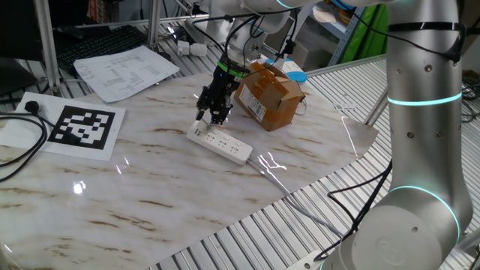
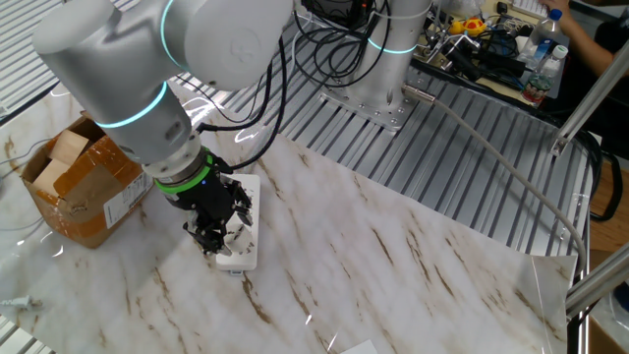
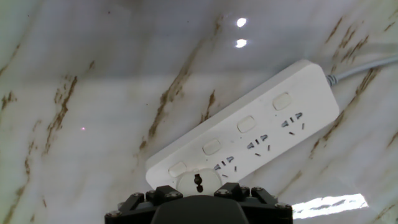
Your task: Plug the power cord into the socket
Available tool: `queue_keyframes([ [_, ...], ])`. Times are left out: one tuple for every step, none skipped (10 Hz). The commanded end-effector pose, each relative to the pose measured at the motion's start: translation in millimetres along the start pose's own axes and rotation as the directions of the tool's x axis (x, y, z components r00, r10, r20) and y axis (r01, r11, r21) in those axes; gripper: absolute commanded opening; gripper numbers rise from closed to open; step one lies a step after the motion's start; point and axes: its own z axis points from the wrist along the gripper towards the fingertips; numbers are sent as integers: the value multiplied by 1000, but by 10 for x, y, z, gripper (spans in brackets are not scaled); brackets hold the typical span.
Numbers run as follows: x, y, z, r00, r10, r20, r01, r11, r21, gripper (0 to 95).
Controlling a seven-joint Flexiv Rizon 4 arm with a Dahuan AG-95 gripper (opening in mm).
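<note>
I see the end effector [image 3: 198,194] pinching the power cord [image 3: 198,182], a small, light, rigid plug best held by its round sides, right over the end outlet of the socket [image 3: 261,134] on the tabletop [image 3: 93,93]. The prongs are hidden, so I cannot tell whether it is seated

One fixed view looks down across the marble-patterned desk [image 1: 150,187] from a front corner, with the power strip [image 1: 220,143] mid-frame and the cardboard box [image 1: 268,94] behind it. The other fixed view looks steeply down from the opposite side, the box [image 2: 74,182] left of the strip [image 2: 239,241]. The hand view looks closely along the fingers [image 3: 146,202] onto the strip [image 3: 249,134]. All three share the strip.
</note>
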Motion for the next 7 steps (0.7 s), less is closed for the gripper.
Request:
queue_keyframes([
  [5,-8,-3,1000,-3,-10,3,1000,0,570],
  [6,-9,-3,1000,-9,-19,9,1000,2,570],
  [8,-10,-2,1000,-10,-25,10,1000,3,570],
  [9,-10,0,999,-13,-30,13,1000,3,570],
  [10,-11,1,999,-14,-34,14,1000,3,570],
  [12,-11,2,999,-12,-46,12,1000,4,570],
  [15,-13,3,998,-10,-55,11,1000,4,380],
])
